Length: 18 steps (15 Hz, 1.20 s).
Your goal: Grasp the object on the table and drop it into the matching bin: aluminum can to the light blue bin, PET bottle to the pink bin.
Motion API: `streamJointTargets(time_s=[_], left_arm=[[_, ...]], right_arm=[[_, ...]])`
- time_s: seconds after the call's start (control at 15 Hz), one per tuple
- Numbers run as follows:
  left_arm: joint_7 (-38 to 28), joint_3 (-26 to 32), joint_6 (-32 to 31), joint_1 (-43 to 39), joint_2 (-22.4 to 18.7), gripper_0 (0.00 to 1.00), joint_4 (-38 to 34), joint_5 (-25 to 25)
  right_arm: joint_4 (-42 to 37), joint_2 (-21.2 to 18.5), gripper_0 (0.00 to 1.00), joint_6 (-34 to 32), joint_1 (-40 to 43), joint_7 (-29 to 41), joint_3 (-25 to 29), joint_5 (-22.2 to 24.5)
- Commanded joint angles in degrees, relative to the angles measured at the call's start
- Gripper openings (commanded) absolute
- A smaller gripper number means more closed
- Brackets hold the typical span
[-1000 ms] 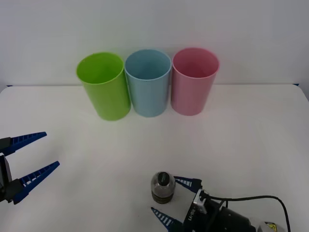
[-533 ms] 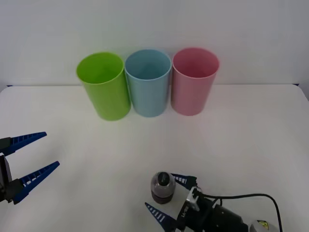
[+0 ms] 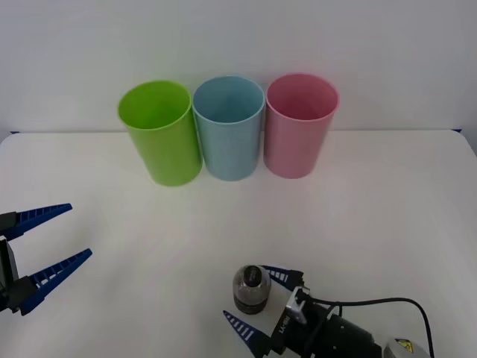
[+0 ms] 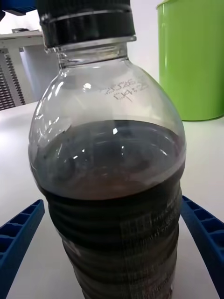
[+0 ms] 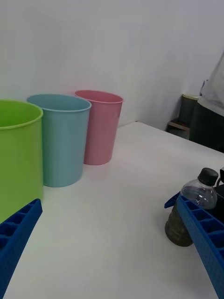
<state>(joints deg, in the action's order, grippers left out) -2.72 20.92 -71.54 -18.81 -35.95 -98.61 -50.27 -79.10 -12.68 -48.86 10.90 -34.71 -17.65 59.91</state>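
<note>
Nearest my camera, at the front edge of the table (image 3: 387, 224), I have the right end effector (image 3: 261, 304) spread wide with the one PET bottle (image 3: 250, 289) standing upright between its two blue ribbed fingers. From the front view I see one finger (image 3: 281, 274) just beside the bottle on its far side and the other (image 3: 244, 330) on the near side, with a gap on each; I cannot say that either touches it. My right wrist view puts the bottle (image 4: 107, 163) square between the two fingers (image 4: 18, 238), clear of both, with its black cap at the top and dark liquid filling the lower body. I count one bottle on the table.

Off to the left, at about the same depth, my left end effector (image 3: 57, 236) hangs above the table, its two fingers spread apart and holding nothing, well apart from the bottle. Its wrist view shows the bottle (image 5: 191, 210) with one finger of the right end effector poking out beside it.

Farther back, I count three bins standing upright in a row near the table's rear edge, close side by side: one lime green bin (image 3: 160, 134) on the left, one light blue bin (image 3: 229, 128) in the middle and one pink bin (image 3: 299, 125) on the right. All three are open at the top, and the bottle stands well apart from them.
</note>
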Motion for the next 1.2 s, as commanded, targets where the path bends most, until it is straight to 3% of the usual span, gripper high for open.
streamJointTargets(time_s=[0.07, 0.73, 0.93, 1.2], left_arm=[[0.0, 0.0, 0.0, 0.0, 0.0, 1.0, 0.0, 0.0], [0.0, 0.0, 0.0, 0.0, 0.0, 1.0, 0.0, 0.0], [0.0, 0.0, 0.0, 0.0, 0.0, 1.0, 0.0, 0.0], [0.0, 0.0, 0.0, 0.0, 0.0, 1.0, 0.0, 0.0]], right_arm=[[0.0, -0.06, 0.0, 0.34, 0.0, -0.18, 0.07, -0.94], [-0.35, -0.06, 0.0, -1.33, 0.0, -3.61, -0.37, -3.58], [-6.24, -1.82, 0.0, -1.85, 0.44, -3.17, -0.19, -4.81], [-20.48, -8.59, 0.0, 4.3, 2.11, 3.51, -0.1, -7.0]])
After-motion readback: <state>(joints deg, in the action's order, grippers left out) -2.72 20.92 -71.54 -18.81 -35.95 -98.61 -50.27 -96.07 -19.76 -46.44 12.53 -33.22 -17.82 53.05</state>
